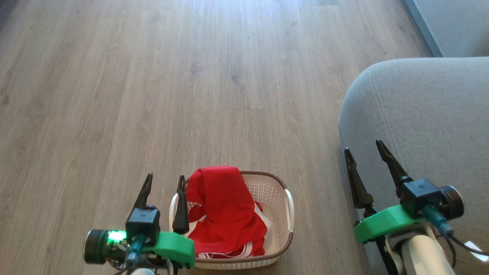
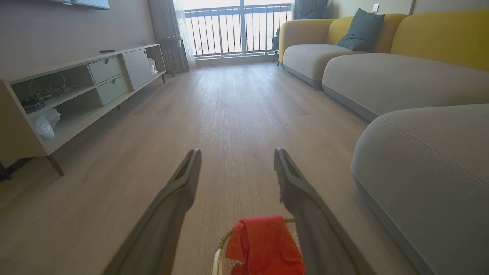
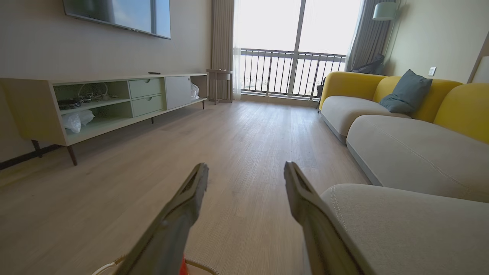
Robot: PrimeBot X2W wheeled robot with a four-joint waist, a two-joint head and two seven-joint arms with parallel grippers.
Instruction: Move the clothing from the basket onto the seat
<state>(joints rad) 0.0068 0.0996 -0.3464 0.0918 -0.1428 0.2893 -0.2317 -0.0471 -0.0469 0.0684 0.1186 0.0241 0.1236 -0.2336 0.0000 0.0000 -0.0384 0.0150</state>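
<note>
Left hand (image 1: 165, 176) sits at about 7 o'clock in the head view, its two long dark fingers spread wide apart and holding nothing. Its inner finger crosses the left handle of the basket (image 1: 282, 214) in that view, though contact cannot be told. In the left wrist view the same fingers frame the clothing (image 1: 225, 210), which lies low at 6 o'clock between them. That clothing is a bright red heap inside the basket, bunched toward its 9 o'clock side, with one fold draped over the far rim at 12 o'clock and white trim bands showing at the near edge. The basket stands on the wooden floor (image 1: 191, 76) at 6 o'clock of the head view. Right hand (image 1: 363, 146) is at 4 o'clock, fingers likewise apart and empty, raised at the rounded corner of the grey seat (image 1: 428, 114). The seat lies at 3 o'clock from the basket, with a strip of floor between them. Farther out, the left wrist view shows a yellow-backed sofa (image 2: 382, 76) at 2 o'clock, a low cabinet (image 2: 76, 95) at 9 o'clock and a balcony railing (image 2: 237, 26) at 12 o'clock.
</note>
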